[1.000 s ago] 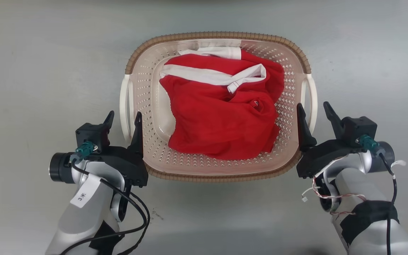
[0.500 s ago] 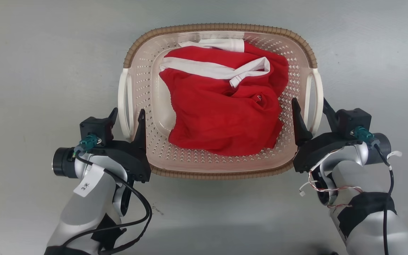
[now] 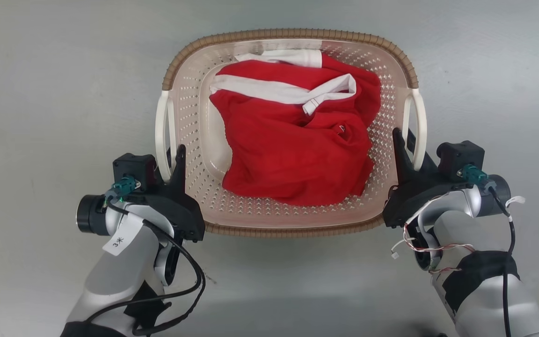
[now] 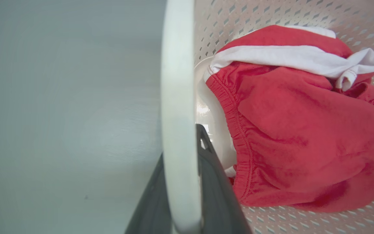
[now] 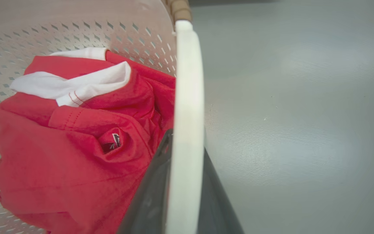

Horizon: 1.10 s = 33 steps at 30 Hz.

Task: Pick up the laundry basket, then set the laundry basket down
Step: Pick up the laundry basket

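Basket [image 3: 293, 33], long axis left-right, is held at both ends: left handle [image 3: 159, 121] pinched by left gripper [image 3: 169, 154], right handle [image 3: 422, 121] by right gripper [image 3: 405, 141].

Grey floor [image 3: 54, 93] lies open all round the laundry basket [image 3: 293, 36]. Inside, a red garment [image 3: 293, 159] fills the middle, leaving narrow gaps along the walls.

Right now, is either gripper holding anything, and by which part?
Yes, the laundry basket, by its white loop handles: the left gripper clamps the left handle, and the right gripper clamps the right handle.
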Available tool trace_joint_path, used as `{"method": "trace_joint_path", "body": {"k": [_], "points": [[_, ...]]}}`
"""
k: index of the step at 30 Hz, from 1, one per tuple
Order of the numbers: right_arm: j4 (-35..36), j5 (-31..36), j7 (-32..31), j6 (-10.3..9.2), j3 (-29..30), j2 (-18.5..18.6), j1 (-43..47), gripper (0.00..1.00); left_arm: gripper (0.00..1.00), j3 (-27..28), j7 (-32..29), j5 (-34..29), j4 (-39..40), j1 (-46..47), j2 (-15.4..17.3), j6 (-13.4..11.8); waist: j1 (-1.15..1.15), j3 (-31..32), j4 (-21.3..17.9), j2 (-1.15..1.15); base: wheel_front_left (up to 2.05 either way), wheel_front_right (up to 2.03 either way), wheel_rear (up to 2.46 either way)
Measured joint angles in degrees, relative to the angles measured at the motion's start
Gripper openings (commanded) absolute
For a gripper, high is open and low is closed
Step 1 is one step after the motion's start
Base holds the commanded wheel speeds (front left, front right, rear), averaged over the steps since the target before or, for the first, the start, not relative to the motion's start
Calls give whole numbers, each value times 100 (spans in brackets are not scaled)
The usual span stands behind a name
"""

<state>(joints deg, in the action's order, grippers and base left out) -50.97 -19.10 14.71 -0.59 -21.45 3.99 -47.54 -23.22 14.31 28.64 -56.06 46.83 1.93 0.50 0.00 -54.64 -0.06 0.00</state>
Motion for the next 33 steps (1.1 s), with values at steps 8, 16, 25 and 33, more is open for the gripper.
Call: {"method": "trace_joint_path", "body": {"k": [8, 16, 25, 33], "points": [[-140, -328, -2, -49, -237, 3, 16, 0, 0, -215, -1, 269, -137, -18, 21, -10, 0, 235, 11, 0, 0, 0, 0], [-298, -630, -2, -69, -488, 5, 98, 0, 0, -375, -1, 480, -235, -157, 26, -57, 0, 683, 15, 0, 0, 0, 0], [-482, -1007, -1, -77, -844, 3, 283, 0, 0, -559, -1, 723, -386, -322, 23, -99, -1, 1365, 31, 0, 0, 0, 0], [-621, -1352, -52, -76, -1330, -3, 598, 0, 0, -704, -1, 821, -682, -673, 15, -47, -2, 2021, 59, -1, 0, 0, 0]]}}
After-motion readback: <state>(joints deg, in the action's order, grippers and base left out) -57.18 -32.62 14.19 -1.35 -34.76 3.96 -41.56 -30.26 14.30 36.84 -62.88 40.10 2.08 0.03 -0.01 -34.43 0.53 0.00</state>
